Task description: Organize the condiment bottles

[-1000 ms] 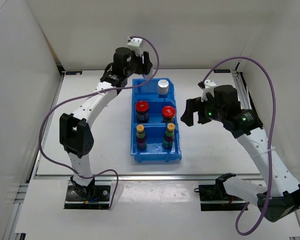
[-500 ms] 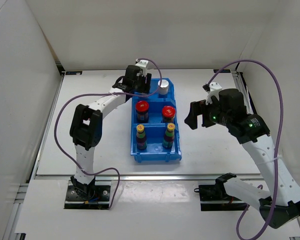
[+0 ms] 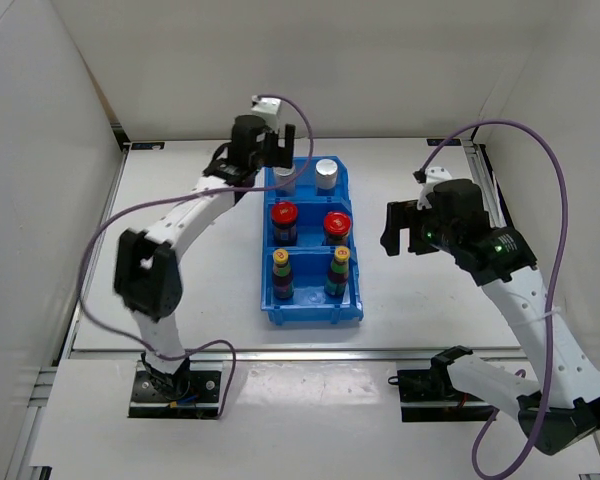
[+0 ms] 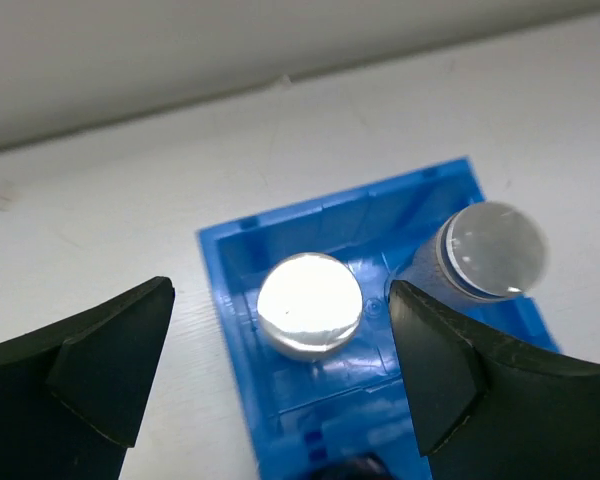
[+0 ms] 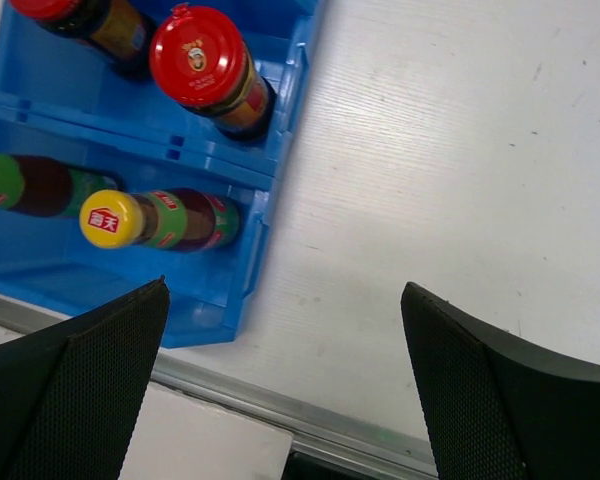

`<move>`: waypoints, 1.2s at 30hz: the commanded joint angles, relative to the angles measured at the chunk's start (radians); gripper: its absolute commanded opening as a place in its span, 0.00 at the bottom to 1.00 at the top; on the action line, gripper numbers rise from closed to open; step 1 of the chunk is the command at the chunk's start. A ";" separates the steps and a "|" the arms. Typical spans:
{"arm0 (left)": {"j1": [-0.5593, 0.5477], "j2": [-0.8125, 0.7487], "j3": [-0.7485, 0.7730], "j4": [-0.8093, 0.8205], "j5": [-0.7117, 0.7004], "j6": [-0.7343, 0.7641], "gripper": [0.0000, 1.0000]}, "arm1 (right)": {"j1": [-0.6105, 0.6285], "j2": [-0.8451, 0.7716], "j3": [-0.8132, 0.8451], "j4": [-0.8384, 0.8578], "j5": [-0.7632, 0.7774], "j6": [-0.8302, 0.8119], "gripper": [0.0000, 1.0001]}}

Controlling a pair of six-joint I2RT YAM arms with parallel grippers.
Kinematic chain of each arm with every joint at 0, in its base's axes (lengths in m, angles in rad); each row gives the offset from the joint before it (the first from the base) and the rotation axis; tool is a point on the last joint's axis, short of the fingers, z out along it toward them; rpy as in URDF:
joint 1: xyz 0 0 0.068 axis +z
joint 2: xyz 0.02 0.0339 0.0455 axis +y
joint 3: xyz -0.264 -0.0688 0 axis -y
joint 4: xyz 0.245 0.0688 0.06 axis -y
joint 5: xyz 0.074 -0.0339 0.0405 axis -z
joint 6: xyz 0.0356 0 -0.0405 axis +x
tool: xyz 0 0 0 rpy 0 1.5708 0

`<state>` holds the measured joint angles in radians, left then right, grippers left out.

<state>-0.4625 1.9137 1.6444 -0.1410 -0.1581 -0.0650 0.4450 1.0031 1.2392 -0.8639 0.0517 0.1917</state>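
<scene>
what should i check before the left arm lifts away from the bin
1. Left jaws open, with a gap on both sides of the left silver-topped cylinder: ok
2. That cylinder sits in the far compartment of the blue bin: ok
3. The second silver-topped cylinder shares that compartment, apart from the first: ok
4. Both red-lidded jars in the middle compartment: ok
5. Both yellow-capped bottles in the near compartment: ok
6. Right jaws open, holding nothing, off to the bin's right: ok
</scene>
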 commanded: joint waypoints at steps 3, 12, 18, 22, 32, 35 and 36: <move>-0.007 -0.477 -0.212 0.057 -0.095 0.068 0.99 | -0.005 0.005 0.008 0.009 0.077 0.032 1.00; -0.007 -1.094 -0.821 0.047 -0.204 0.151 0.99 | -0.005 -0.081 -0.093 0.137 0.077 0.061 1.00; -0.007 -1.454 -1.106 -0.002 -0.213 0.200 0.99 | -0.005 -0.047 -0.069 0.137 0.137 0.061 1.00; -0.007 -1.637 -1.247 -0.009 -0.216 0.177 0.99 | -0.005 -0.038 -0.089 0.146 0.187 0.061 1.00; -0.007 -1.690 -1.336 0.106 -0.234 0.200 0.99 | -0.014 -0.038 -0.153 0.186 0.249 0.075 1.00; -0.007 -1.632 -1.325 0.096 -0.265 0.160 0.99 | -0.014 -0.047 -0.178 0.186 0.249 0.075 1.00; -0.007 -1.615 -1.313 0.096 -0.274 0.160 0.99 | -0.014 -0.061 -0.178 0.186 0.249 0.075 1.00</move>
